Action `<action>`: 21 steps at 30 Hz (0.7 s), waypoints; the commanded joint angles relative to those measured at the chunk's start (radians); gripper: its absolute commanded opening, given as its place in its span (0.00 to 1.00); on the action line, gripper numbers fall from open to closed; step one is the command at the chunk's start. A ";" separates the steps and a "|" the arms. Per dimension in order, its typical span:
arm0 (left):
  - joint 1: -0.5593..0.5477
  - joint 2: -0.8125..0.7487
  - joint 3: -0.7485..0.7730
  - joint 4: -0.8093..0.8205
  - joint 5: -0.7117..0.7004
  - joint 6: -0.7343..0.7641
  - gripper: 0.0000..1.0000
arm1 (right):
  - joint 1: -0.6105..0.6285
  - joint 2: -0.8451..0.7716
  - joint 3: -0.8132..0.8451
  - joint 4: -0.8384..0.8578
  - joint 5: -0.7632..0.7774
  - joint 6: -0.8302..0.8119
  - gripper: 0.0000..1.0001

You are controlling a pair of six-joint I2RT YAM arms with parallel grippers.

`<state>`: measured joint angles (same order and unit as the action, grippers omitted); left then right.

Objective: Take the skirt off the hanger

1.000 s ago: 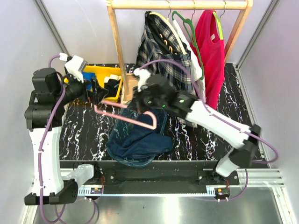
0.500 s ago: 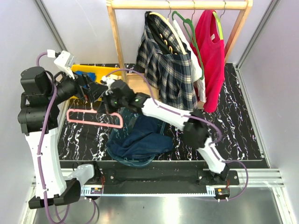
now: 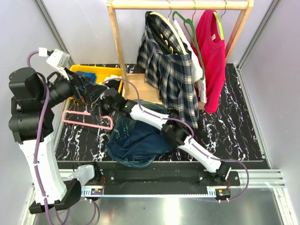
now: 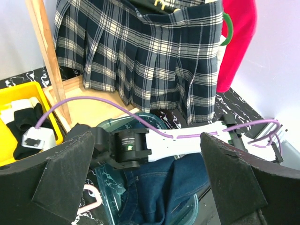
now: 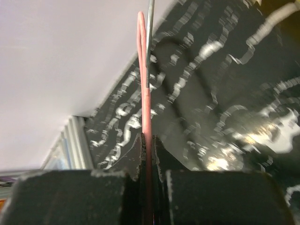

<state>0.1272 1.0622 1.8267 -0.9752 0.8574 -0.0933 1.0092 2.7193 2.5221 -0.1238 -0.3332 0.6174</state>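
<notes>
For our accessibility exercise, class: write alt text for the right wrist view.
The right gripper is shut on a pink hanger, seen edge-on and running up the frame. Behind lie the black marbled table and a pale wall.

The left gripper point(image 4: 147, 137) stands wide open, its two black fingers point(image 4: 61, 173) far apart and holding nothing. Between the jaws, but further away, the right arm point(image 4: 183, 140) crosses above a blue denim skirt point(image 4: 159, 187) that lies in a clear green basin point(image 4: 107, 183). Just beside the jaw on the left of the view, a small piece of pink hanger point(image 4: 92, 202) shows. Beyond the jaws hangs a plaid skirt point(image 4: 150, 61), and a yellow bin point(image 4: 14, 93) sits past that same jaw.
</notes>
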 commanded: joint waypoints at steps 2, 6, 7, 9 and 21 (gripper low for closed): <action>0.008 -0.005 0.048 -0.048 0.006 0.021 0.99 | -0.020 -0.024 -0.083 0.084 0.010 0.025 0.00; 0.008 0.001 0.046 -0.048 0.014 0.010 0.99 | -0.018 -0.065 -0.181 0.053 -0.012 0.021 0.32; 0.008 0.002 0.046 -0.048 0.014 0.012 0.99 | -0.015 -0.087 -0.216 0.056 0.000 0.016 0.45; 0.008 0.005 0.039 -0.048 0.006 0.024 0.99 | -0.017 -0.166 -0.337 0.099 0.011 -0.004 0.53; 0.008 0.025 0.062 -0.048 0.019 0.040 0.99 | -0.020 -0.651 -0.427 -0.164 0.359 -0.365 1.00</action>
<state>0.1291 1.0889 1.8530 -1.0241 0.8597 -0.0757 0.9901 2.3528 2.0804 -0.1936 -0.1753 0.4450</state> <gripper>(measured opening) 0.987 0.993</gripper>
